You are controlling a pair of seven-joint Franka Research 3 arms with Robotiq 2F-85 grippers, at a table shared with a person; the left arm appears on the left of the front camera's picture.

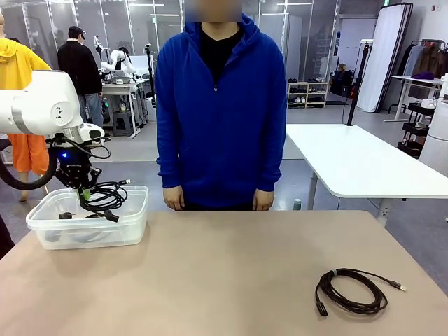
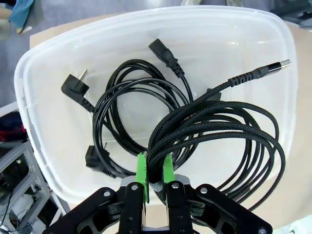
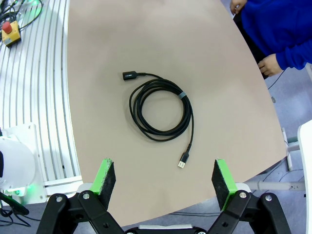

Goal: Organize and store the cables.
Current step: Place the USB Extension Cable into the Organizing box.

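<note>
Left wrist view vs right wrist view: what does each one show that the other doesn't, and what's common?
Left wrist view: the left claw shut on a braided USB cable, held over a clear bin where a power cable already lies.
Right wrist view: the right claw open above a coiled cable lying loose on the table, with the person's hand at the table's edge.
Shared: a black coiled cable ahead of a green-padded claw, plus some tan tabletop.
</note>
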